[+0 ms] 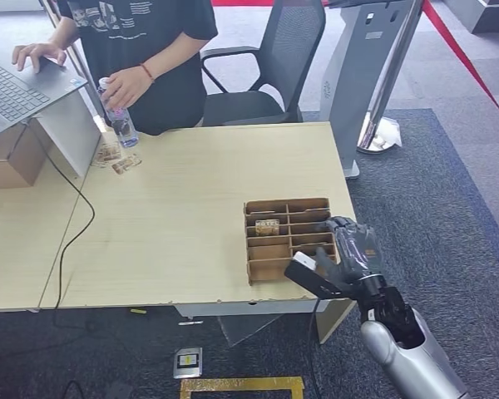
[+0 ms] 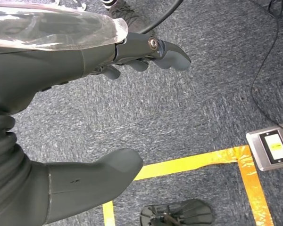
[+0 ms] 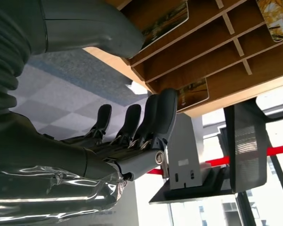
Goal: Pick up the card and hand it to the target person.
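I've got the right hand (image 1: pixel 353 253) at the brown slotted cardboard rack (image 1: pixel 279 241), fingers (image 3: pixel 161 113) parted, holding nothing; a picture-printed card (image 3: pixel 193 89) lies just past the fingertips — a shallow reach could shove the rack; the left hand (image 2: pixel 97 56) hangs empty.

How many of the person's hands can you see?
2. One hand rests on the laptop; the other hand holds the top of a bottle standing beside it. Neither is hidden.
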Available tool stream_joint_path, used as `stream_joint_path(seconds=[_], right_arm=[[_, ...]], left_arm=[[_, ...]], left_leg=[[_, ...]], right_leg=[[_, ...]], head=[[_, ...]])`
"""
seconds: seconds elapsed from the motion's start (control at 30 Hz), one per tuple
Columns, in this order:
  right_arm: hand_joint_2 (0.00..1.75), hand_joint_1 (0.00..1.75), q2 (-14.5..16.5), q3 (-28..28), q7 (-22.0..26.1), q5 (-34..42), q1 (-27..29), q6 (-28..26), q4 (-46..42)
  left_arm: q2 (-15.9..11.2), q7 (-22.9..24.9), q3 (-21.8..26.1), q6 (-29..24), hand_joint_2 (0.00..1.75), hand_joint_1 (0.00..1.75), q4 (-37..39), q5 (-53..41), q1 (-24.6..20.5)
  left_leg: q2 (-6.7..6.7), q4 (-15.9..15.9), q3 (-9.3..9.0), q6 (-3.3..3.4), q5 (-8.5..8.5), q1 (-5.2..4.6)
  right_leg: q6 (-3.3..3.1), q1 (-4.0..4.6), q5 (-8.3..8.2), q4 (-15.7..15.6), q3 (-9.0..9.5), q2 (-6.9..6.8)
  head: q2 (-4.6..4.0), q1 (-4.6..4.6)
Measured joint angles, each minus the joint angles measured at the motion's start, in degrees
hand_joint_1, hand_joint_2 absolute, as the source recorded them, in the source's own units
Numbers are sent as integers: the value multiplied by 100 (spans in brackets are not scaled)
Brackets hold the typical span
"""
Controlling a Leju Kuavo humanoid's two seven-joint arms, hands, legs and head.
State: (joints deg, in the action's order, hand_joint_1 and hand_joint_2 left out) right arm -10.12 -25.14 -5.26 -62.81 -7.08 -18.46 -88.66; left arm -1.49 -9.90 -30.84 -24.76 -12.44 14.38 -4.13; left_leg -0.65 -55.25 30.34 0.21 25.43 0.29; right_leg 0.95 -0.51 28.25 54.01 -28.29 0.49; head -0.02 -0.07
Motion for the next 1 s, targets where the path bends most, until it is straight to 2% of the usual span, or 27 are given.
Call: stream_joint_path(seconds=[0.5,1.0], right_arm=[[175,72,0,-107,-226,-412,-231,-42,441],[175,83,0,-200,-432,-790,-331,14,657]], left_arm=[[1,-9,0,2,175,0,0,40,0],[1,-37,0,2,175,0,0,78,0]], left_leg=[[0,0,2,0,0,0],[0,0,2,0,0,0]], right_leg=[[0,0,0,0,-1,-1],[0,0,0,0,-2,-1]], head=[[0,0],[0,0]])
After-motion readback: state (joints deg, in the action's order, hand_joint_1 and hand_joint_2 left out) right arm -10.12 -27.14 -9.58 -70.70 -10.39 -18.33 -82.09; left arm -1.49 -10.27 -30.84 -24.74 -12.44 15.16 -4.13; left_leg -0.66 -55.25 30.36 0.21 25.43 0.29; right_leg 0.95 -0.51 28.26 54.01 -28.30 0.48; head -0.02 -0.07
